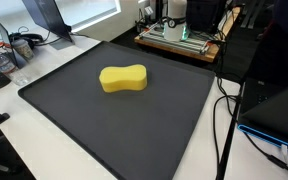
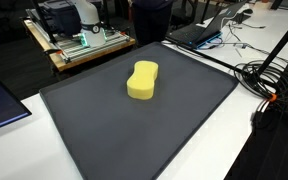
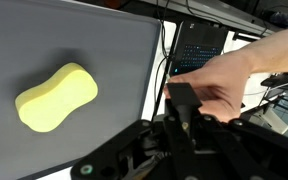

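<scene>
- Yellow sponge (image 1: 123,78) lies flat on dark mat (image 1: 74,120), just above frame ctr in both exterior views; left-ctr in wrist view.
- Gripper (image 3: 184,120) at bottom of wrist view, well apart from sponge; nearly closed.
- Person's hand (image 3: 229,85) at right, touching gripper.
- Mat on white worktop (image 1: 44,150).

Both exterior views sit up high and look down at an angle on the black mat (image 1: 104,130) from mid distance, each from a different corner. So they share most of the mat, the yellow sponge (image 1: 122,78) and the wooden equipment bench (image 1: 179,40) at the far edge. Wrist view's way closer, looking down near the mat's edge with the sponge on its left.
</scene>
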